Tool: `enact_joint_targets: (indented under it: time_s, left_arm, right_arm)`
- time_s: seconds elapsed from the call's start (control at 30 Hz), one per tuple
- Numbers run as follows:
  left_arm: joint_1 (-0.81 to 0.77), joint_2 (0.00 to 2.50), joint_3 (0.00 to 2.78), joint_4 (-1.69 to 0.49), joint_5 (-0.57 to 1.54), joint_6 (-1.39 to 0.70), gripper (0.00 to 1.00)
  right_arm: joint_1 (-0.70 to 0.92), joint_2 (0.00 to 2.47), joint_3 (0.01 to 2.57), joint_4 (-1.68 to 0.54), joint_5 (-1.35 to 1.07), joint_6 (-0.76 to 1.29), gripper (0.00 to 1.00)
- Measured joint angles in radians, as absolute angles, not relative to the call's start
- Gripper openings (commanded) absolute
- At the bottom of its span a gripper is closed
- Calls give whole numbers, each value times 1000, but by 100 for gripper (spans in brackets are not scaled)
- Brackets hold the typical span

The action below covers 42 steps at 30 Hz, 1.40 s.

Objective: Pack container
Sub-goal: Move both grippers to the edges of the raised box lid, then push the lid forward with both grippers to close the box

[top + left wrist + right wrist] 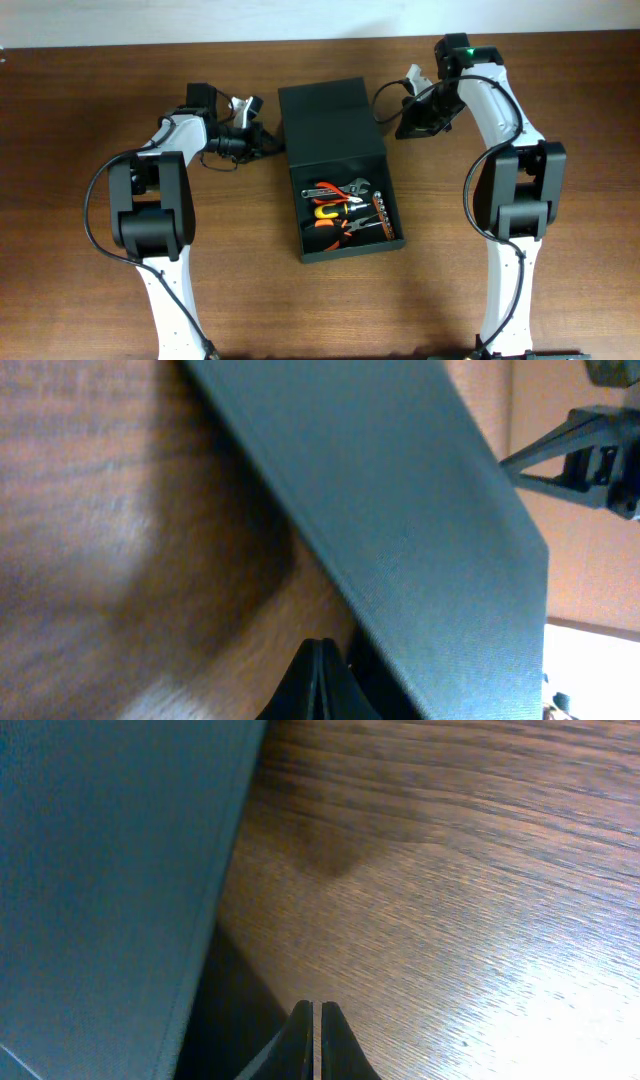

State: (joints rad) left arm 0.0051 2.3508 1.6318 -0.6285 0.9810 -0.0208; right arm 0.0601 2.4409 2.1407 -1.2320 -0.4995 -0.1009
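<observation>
Closing the lid looks like the step in hand.

Overhead: the container (345,250) sits mid-table, its flap lid (332,120) laid back toward 12 o'clock. The hand tools (340,205) are packed in the box half toward 6. The left gripper (265,138) is at the flap's 9 o'clock edge and the right gripper (400,112) is near its 3 o'clock edge. I cannot tell whether either touches.

Left wrist: the fingers are pressed together with nothing between them. The tip sits low beside the green panel, which runs from 11 to 5. I'd slide the tip under the flap edge, then lift in an arc toward 6.

Right wrist: the jaws are together and empty too, with the container at 9 o'clock and bare table (450,870) at 3. I'd use this arm to steady the box against skidding, and check that the plier handles sit below the rim.
</observation>
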Motion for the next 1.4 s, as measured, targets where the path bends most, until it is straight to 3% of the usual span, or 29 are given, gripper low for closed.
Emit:
enact_joint_targets:
  time_s: [1.0,1.4]
  left_arm:
    - [-78,2351,1632,-543,1022,-118,2]
    - [-72,2351,1628,-189,1183,-260,2]
  right_arm:
    - [64,2441,2078,-1224,-525,-109,4]
    - [56,2442,2072,-1151,-760,-165,5]
